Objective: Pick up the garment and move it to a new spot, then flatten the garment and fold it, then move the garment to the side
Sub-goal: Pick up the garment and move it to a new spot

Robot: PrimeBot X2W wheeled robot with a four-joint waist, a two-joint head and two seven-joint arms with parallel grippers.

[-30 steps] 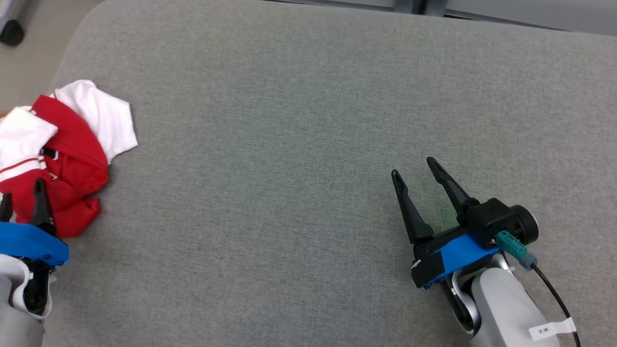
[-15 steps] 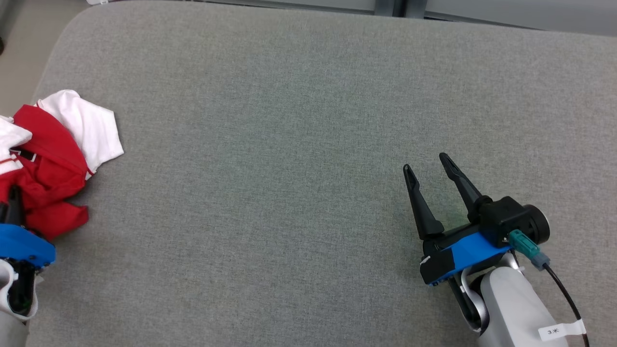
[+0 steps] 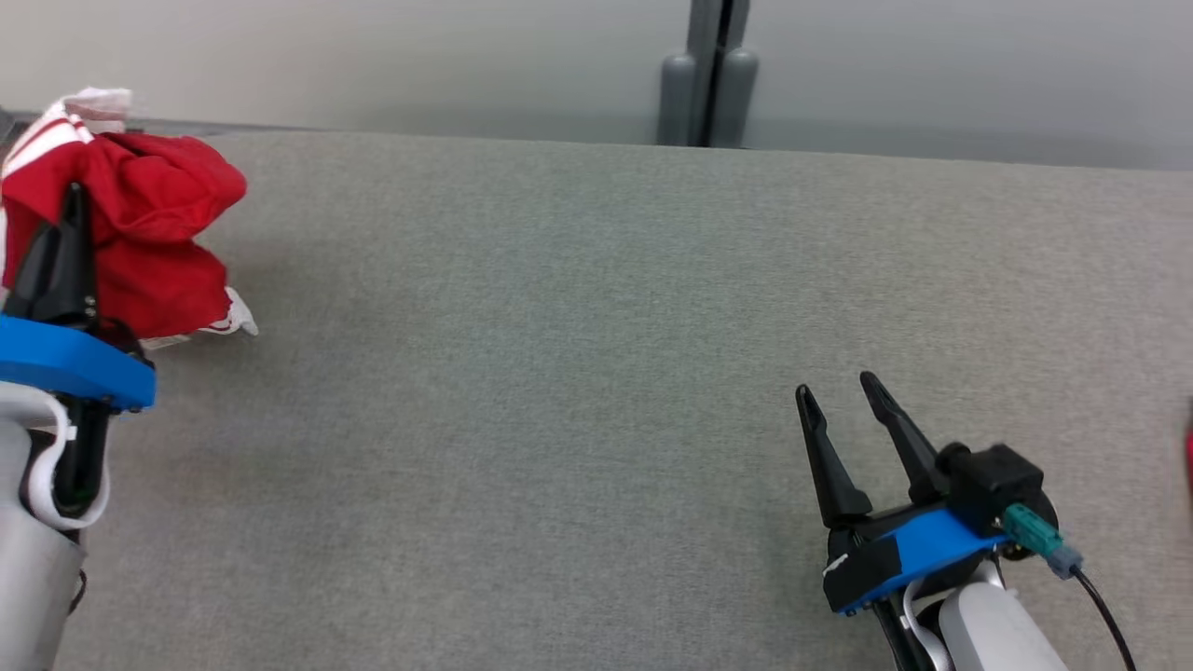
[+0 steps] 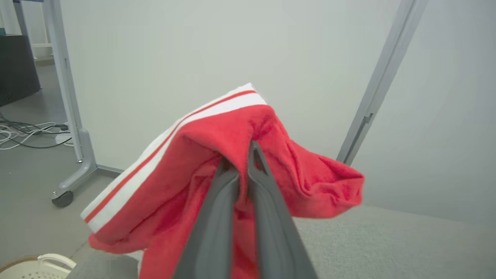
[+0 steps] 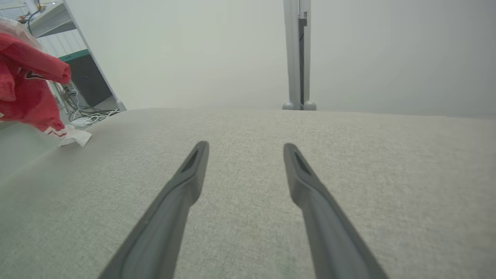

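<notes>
Red garment [image 4: 217, 155], white stripes

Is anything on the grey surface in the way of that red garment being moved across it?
Nothing visible. The left gripper holds the garment; the open right gripper is well off to the right over the surface.

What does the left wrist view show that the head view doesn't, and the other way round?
Left wrist view: floor cables, a caster and a pale basket rim. Head view: the right tool, open, over the grey table. Both: the left tool shut on the red garment, with the table beneath.
</notes>
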